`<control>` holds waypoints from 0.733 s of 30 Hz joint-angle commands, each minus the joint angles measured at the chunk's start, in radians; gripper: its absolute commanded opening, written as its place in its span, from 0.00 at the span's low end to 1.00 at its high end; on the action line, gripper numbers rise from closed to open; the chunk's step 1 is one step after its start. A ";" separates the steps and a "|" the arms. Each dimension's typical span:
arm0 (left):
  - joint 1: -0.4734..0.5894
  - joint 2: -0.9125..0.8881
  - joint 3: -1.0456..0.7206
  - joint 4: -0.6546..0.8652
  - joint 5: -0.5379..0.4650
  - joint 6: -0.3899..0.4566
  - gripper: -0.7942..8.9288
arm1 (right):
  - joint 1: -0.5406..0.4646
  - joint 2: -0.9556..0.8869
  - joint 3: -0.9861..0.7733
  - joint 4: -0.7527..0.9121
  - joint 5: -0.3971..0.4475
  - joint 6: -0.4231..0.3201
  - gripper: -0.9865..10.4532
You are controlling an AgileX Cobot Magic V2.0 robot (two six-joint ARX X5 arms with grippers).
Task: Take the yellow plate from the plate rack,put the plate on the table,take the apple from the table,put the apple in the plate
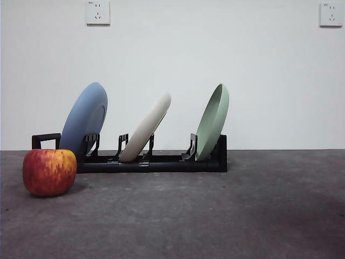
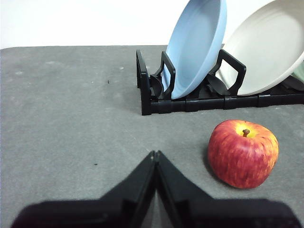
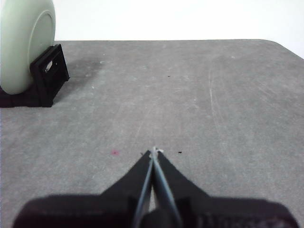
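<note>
Blue plate, pale green plate, two wall sockets.

Behind my workspace I see a plain white wall, evenly lit, with no strong shadows on it. Two white sockets sit high up on it: one socket toward the left, the other socket at the far right, close to the frame edge. The wall meets the dark grey surface along a straight level line. Light is soft and diffuse; I can't tell its source.
</note>
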 commanded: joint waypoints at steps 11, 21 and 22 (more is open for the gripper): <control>0.002 0.000 -0.010 0.007 0.007 -0.045 0.08 | -0.002 -0.001 -0.008 0.033 -0.004 0.103 0.09; 0.002 0.018 0.106 -0.046 0.101 -0.142 0.08 | -0.002 0.004 0.046 0.071 -0.111 0.275 0.08; 0.002 0.027 0.134 -0.066 0.102 -0.146 0.08 | -0.002 0.009 0.066 0.071 -0.114 0.287 0.08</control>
